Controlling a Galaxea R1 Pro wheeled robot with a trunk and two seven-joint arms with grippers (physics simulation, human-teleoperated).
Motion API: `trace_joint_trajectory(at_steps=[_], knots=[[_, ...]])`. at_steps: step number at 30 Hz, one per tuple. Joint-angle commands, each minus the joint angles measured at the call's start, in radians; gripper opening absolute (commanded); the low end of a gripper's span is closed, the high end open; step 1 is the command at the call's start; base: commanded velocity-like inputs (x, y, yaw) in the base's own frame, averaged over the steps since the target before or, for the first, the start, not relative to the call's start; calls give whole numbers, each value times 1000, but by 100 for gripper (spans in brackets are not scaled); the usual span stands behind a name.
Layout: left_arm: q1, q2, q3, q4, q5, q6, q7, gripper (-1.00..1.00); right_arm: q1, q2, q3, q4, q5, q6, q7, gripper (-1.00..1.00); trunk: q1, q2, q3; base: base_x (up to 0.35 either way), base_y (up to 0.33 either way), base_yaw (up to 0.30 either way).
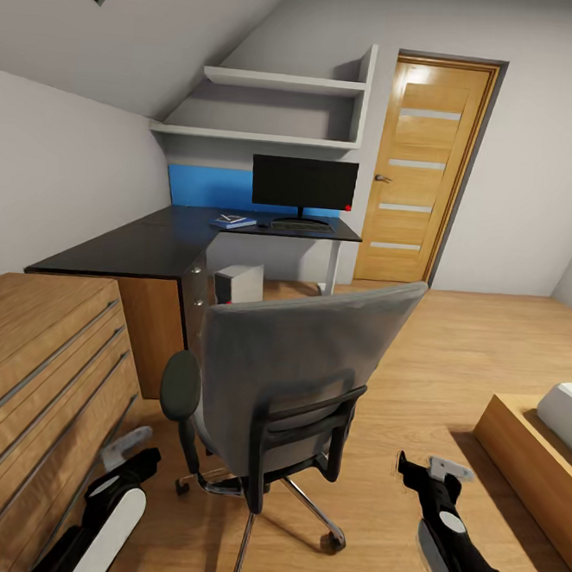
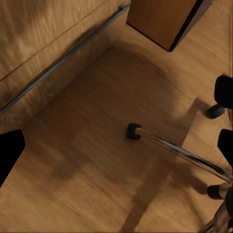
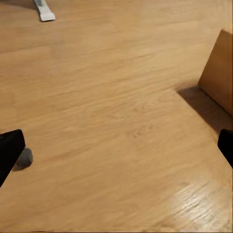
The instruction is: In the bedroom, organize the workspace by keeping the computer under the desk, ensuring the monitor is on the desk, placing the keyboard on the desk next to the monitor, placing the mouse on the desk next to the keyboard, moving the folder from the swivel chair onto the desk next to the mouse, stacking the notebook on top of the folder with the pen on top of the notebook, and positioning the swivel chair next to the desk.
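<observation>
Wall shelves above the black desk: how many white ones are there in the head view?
2. The upper white wall shelf sits under the sloped ceiling; the lower white wall shelf runs just above the wide flat black monitor and blue wall panel. None looks hidden.

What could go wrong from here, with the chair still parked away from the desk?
Pushing the swivel chair forward, its star base may swing into the light wood drawer unit at its left. It rolls freely, so it could overshoot and hit the computer under the desk. Both grippers hang low, nothing steadying the backrest.
</observation>
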Motion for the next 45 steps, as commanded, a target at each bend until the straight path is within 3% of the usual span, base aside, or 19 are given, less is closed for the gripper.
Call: trace_joint_trajectory(at_steps=[1,5,15,17,19,23,33,45], knots=[[-8,0,3,-2,7,4,5,100,-20,-2,-28,27,-12,28,-1,100,0,0,-1,0,0,0],[-11,-1,4,-1,9,1,2,100,-34,0,-48,71,-13,49,0,100,0,0,-1,0,0,0],[-13,-1,-2,3,7,-1,-1,100,-40,2,-56,112,-14,41,2,100,0,0,-1,73,-6,0],[-13,0,-23,4,7,-2,-1,100,-40,6,-56,113,-14,27,2,100,0,0,-1,261,-62,0],[-13,2,-65,5,6,-2,0,100,-40,27,-56,113,-12,-4,2,100,0,0,-1,245,-42,0],[-13,2,-88,16,6,-2,2,100,-40,50,-57,118,-7,-79,1,100,0,0,0,75,-10,-80],[-13,3,-90,21,6,-3,3,100,-40,53,-57,125,-5,-97,3,100,0,0,8,23,-1,-212],[-13,1,-92,22,5,-4,2,100,-40,53,-57,126,-5,-98,5,100,0,0,14,288,0,-170]])
